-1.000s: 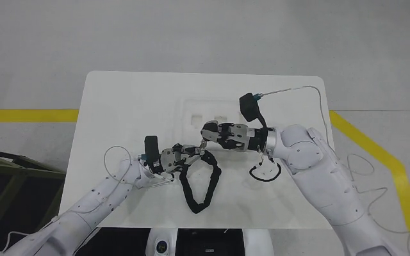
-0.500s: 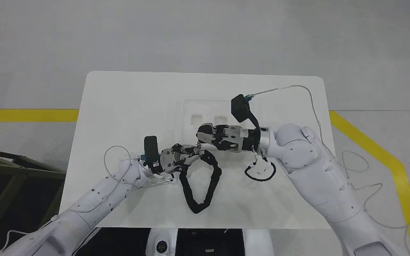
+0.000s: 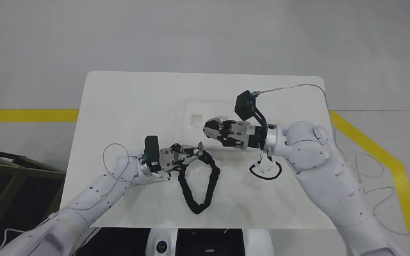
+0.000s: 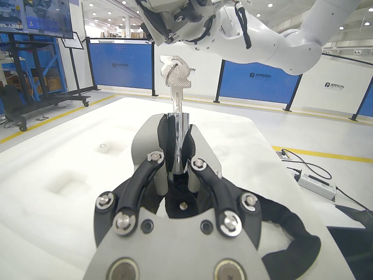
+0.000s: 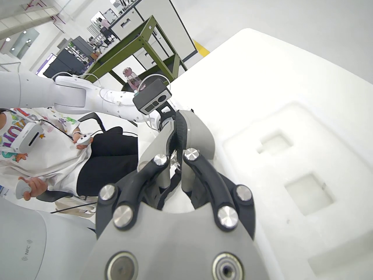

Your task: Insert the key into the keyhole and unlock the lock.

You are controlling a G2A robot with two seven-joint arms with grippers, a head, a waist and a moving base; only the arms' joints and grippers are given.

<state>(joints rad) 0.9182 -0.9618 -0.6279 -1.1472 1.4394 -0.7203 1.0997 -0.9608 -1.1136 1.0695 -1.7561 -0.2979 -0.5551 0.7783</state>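
My right gripper (image 3: 207, 127) is backing off from the key (image 3: 200, 148). Half a second ago its tips were sitting closer to my left gripper (image 3: 184, 154); now they are hanging apart from the key's head, toward the far side of the table (image 3: 122, 102). My left arm is staying put.

My left wrist camera is giving me what the top view is too small to show. The fingers of my left gripper (image 4: 178, 129) are clamping the lock's chrome barrel (image 4: 181, 138). The key (image 4: 177, 74) is standing with its blade in the keyhole (image 4: 178, 114), a ring (image 4: 170, 72) is threading through its head, and my right gripper (image 4: 163, 30) is hovering just beyond, not touching it. The top view is adding the lock's black chain loop (image 3: 192, 192), which is lying on the table toward the near edge. My right wrist camera is showing my right gripper (image 5: 177, 123) with its pads pressed together.

Counting, I am seeing one key in the keyhole, one ring, one barrel, one chain loop and two square pockets (image 5: 309, 194) sunk in the table's foam top.
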